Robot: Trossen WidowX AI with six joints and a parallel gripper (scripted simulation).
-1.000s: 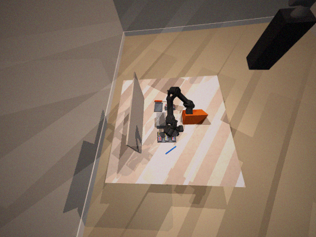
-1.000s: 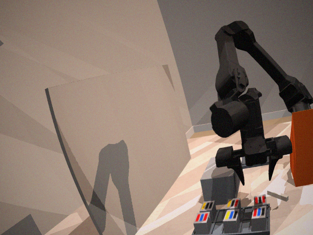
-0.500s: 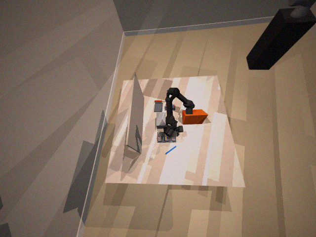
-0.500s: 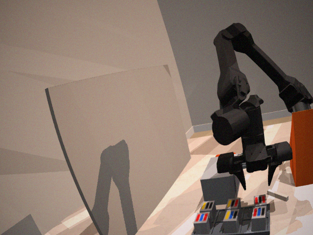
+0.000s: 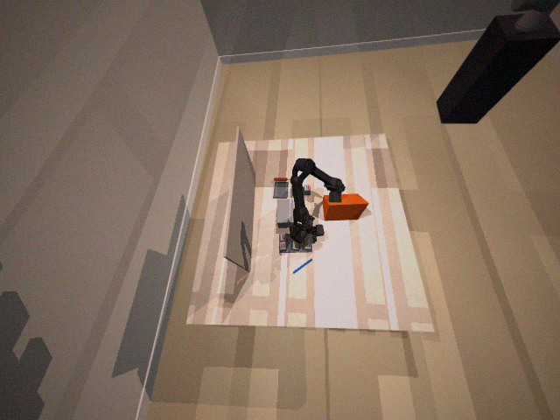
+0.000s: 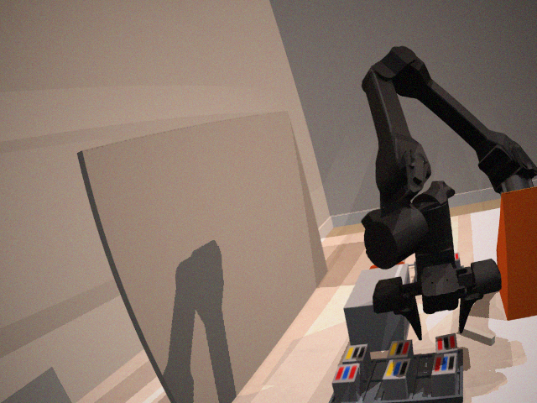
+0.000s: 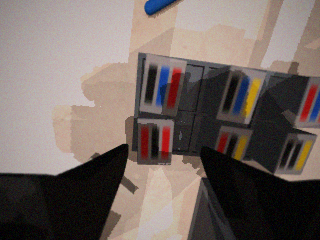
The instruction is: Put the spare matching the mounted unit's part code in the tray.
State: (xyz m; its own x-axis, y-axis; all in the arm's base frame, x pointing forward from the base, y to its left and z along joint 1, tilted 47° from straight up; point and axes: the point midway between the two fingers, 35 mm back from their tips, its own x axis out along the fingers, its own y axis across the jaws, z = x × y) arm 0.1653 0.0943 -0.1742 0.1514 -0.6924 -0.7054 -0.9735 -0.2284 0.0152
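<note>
A dark grey rack (image 5: 291, 247) (image 6: 416, 381) (image 7: 192, 115) holds several spares with coloured stripe codes. My gripper (image 6: 440, 332) (image 7: 165, 150) (image 5: 311, 233) points down just above the rack's far right corner. Its fingers are open, with nothing between them. They straddle the air over the red-black-red spare (image 6: 445, 342) (image 7: 155, 141). Beside that spare stands a black-blue-red spare (image 7: 162, 85) (image 6: 444, 362). The grey mounted unit (image 5: 284, 211) (image 6: 368, 318) stands right behind the rack; its back is hidden. The grey tray (image 5: 281, 191) with an orange-red edge lies beyond the unit.
A tall leaning panel (image 5: 241, 199) (image 6: 208, 217) stands left of the unit. An orange box (image 5: 346, 206) (image 6: 518, 251) carries the arm's base. A blue stick (image 5: 302, 265) (image 7: 160, 5) lies in front of the rack. A second small rack (image 5: 307, 187) sits by the tray.
</note>
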